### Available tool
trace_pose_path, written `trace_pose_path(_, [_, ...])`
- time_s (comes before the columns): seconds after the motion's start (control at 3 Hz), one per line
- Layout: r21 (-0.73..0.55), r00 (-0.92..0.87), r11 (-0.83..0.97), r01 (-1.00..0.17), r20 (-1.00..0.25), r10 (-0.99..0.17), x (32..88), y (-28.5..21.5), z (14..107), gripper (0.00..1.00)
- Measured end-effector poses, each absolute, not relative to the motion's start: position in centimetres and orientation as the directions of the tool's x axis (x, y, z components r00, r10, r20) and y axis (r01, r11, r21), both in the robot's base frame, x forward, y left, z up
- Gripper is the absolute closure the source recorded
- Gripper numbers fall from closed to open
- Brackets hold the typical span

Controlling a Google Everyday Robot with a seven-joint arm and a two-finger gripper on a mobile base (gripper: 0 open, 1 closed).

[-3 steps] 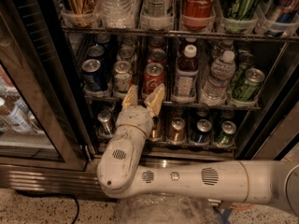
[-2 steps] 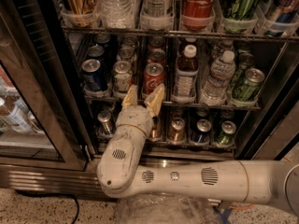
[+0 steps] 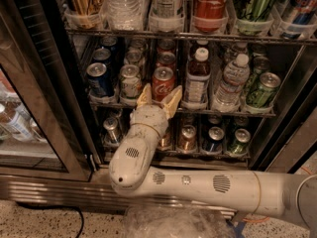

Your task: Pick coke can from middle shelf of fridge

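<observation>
Camera view: the coke can [image 3: 163, 82] stands at the front edge of the middle shelf [image 3: 225, 112] of the fridge [image 3: 55, 78]; a pale can [image 3: 130, 81] and a bottle [image 3: 198, 76] crowd its sides; the gripper [image 3: 160, 96] hangs released just before it, its fingers [image 3: 144, 95] spread wider than the can.

Base of coke can [image 3: 163, 79], masked by gripper [image 3: 159, 97] spread at middle shelf [image 3: 198, 109]. Tops of upper-rack bottles [image 3: 121, 4], cut by top edge. Most of bottom-row can [image 3: 166, 139], behind arm [image 3: 143, 148].

Speckled floor [image 3: 29, 221], warm dim light.
</observation>
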State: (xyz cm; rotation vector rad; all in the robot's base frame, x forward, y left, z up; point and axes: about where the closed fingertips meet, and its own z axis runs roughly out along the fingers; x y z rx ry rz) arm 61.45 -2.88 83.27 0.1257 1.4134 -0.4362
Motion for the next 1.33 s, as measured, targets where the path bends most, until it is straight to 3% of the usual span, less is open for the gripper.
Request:
trace_pose_path(1.0, [-0.126, 0.076, 0.907, 0.401, -0.983, -0.17, 63.2, -5.3, 83.9, 0.3])
trace_pose_path(1.33, [-0.12, 0.022, 0.924, 0.362, -0.99, -0.137, 63.7, -5.2, 82.6, 0.49])
